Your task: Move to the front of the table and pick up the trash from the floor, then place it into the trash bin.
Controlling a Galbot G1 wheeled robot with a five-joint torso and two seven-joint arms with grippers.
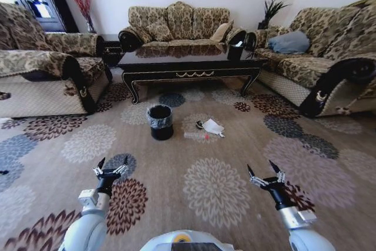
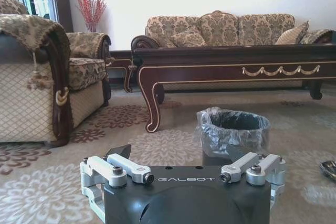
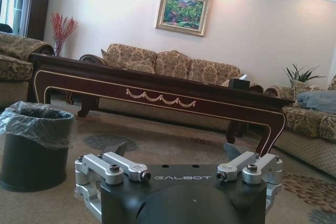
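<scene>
The dark glossy table [image 1: 191,66] stands ahead between the sofas. On the carpet in front of it sits the black trash bin [image 1: 160,121] lined with a clear bag. The trash lies just right of the bin: a white wad [image 1: 212,126], a clear bottle [image 1: 195,136] and a small dark wrapper [image 1: 200,124]. My left gripper [image 1: 113,166] and right gripper [image 1: 264,174] hang open and hold nothing, low in the head view and well short of the bin. In the left wrist view the bin [image 2: 233,135] is straight beyond the left gripper [image 2: 178,153]. The right wrist view has the bin [image 3: 34,145] off to one side of the right gripper [image 3: 176,150].
Patterned sofas flank the floor: one at the left [image 1: 47,72], one at the right [image 1: 329,66], one behind the table [image 1: 179,24]. A black boxy holder [image 1: 236,35] sits on the table's far right corner. Flowered carpet [image 1: 217,192] stretches between me and the bin.
</scene>
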